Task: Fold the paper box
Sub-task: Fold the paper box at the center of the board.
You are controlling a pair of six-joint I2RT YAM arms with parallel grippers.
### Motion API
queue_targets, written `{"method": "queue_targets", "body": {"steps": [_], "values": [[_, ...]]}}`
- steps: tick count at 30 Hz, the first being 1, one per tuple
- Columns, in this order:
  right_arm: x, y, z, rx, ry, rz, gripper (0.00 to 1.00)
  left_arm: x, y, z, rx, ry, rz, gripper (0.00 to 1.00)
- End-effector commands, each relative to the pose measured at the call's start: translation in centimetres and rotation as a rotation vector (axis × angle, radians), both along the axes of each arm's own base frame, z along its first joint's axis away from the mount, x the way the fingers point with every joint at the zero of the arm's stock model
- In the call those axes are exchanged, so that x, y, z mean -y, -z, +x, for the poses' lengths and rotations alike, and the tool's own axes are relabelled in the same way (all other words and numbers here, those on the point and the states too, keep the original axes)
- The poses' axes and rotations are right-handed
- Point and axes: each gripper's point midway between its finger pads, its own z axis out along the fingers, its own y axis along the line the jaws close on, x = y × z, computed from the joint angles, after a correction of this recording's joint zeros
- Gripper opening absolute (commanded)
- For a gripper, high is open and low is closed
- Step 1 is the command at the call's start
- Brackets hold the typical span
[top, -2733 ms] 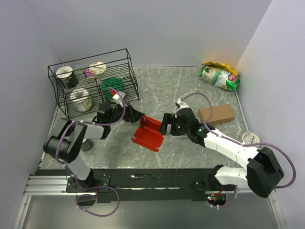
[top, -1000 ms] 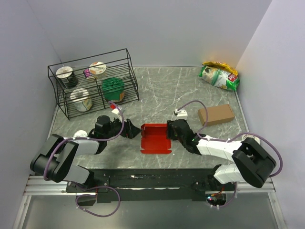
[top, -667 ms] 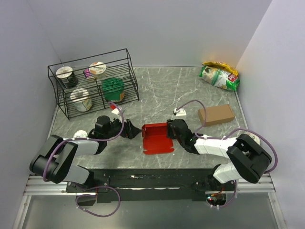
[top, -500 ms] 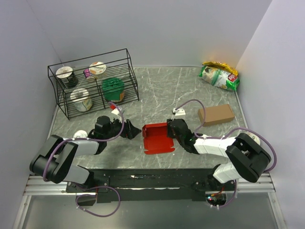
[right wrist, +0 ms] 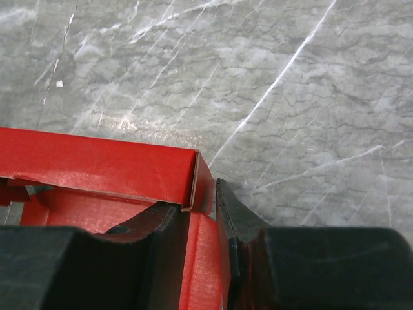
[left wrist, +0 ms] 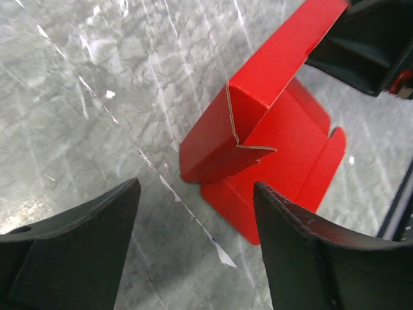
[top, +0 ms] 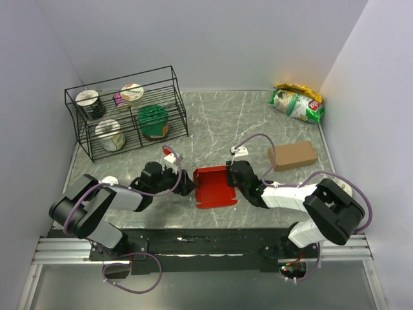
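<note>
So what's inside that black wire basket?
Three pale-topped tubs, a green tub and a small purple item. Their tops hide whatever is in the tubs.

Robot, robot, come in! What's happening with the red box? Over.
Left gripper open, beside the paper box. Right gripper shut on its raised wall. Nothing in the way.
</note>
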Motion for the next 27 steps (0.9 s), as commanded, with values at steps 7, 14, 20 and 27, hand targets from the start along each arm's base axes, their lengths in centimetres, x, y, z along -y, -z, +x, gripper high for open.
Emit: {"method": "queue_targets", "body": {"steps": [7,14,20,27], "values": [[-1.3,-0.8,0.6,0.017,-0.030,0.020,0.28,2.9,-2.7,3.0,0.211,0.037,0.013,0.52],[-1.3,-0.5,0.6,0.006,-0.026,0.014,0.28,3.7,-3.2,1.9,0.249,0.088,0.017,0.42],[-1.2,-0.2,0.5,-0.004,-0.023,0.007,0.28,4.5,-3.3,1.2,0.247,0.142,-0.001,0.38],[-1.0,0.0,0.7,-0.015,-0.003,-0.005,0.27,5.5,-3.6,0.3,0.235,0.173,-0.019,0.40]]}}
